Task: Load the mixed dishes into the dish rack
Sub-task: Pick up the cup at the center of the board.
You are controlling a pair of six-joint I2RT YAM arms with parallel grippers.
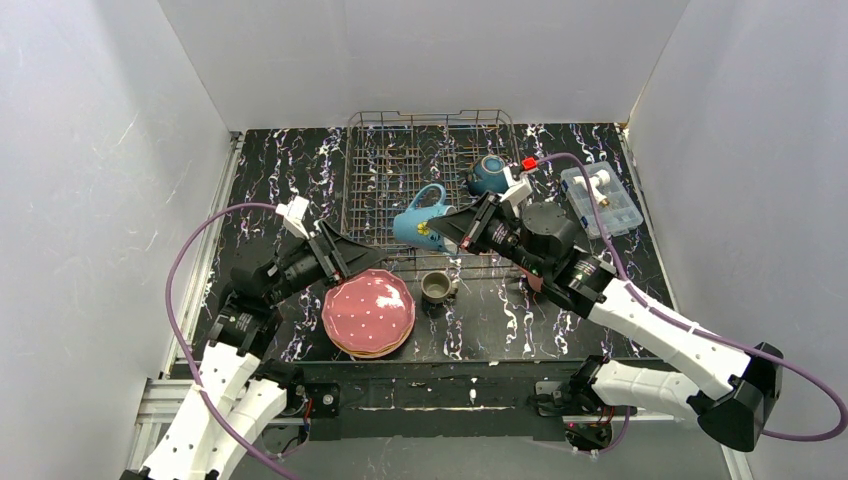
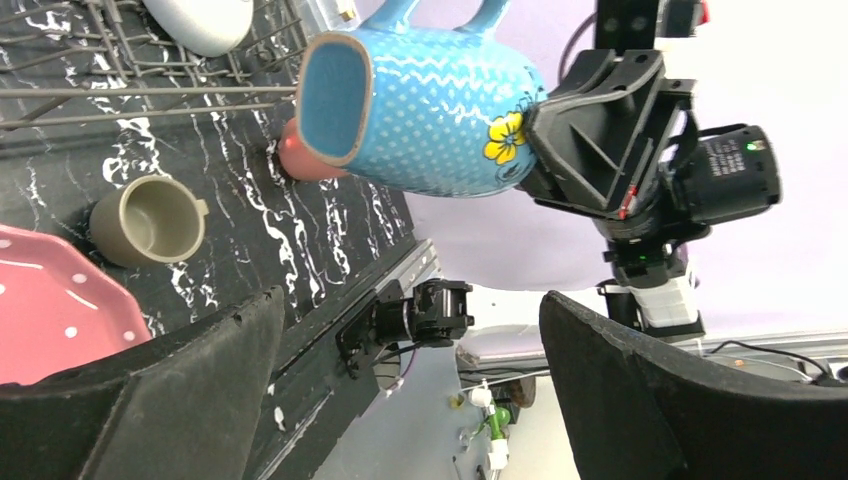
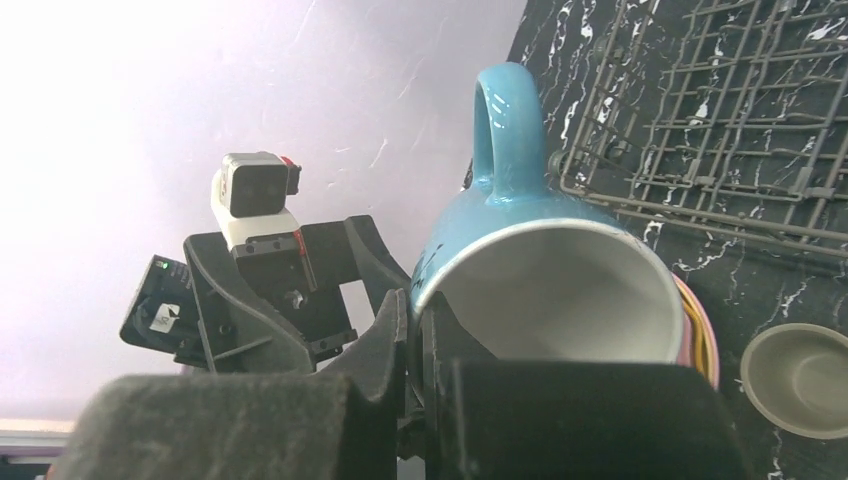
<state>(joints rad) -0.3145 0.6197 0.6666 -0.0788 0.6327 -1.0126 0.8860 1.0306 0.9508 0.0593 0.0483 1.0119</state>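
Note:
My right gripper (image 1: 447,225) (image 3: 415,340) is shut on the rim of a blue mug (image 1: 420,222) (image 3: 560,280) with a yellow flower. It holds the mug tilted in the air over the near edge of the dish rack (image 1: 430,175) (image 3: 720,110). A teal bowl (image 1: 490,175) sits in the rack's right side. A stack of plates with a pink dotted one on top (image 1: 368,312) and a grey-olive mug (image 1: 437,286) (image 2: 150,220) stand on the table. My left gripper (image 1: 350,255) (image 2: 410,300) hangs open and holds nothing, just left of the blue mug (image 2: 430,100) and above the plates.
A clear plastic box (image 1: 600,198) lies right of the rack. Something pink (image 2: 300,160) rests on the table to the right of the blue mug; the top view hides it under the right arm. White walls close in on both sides and the back.

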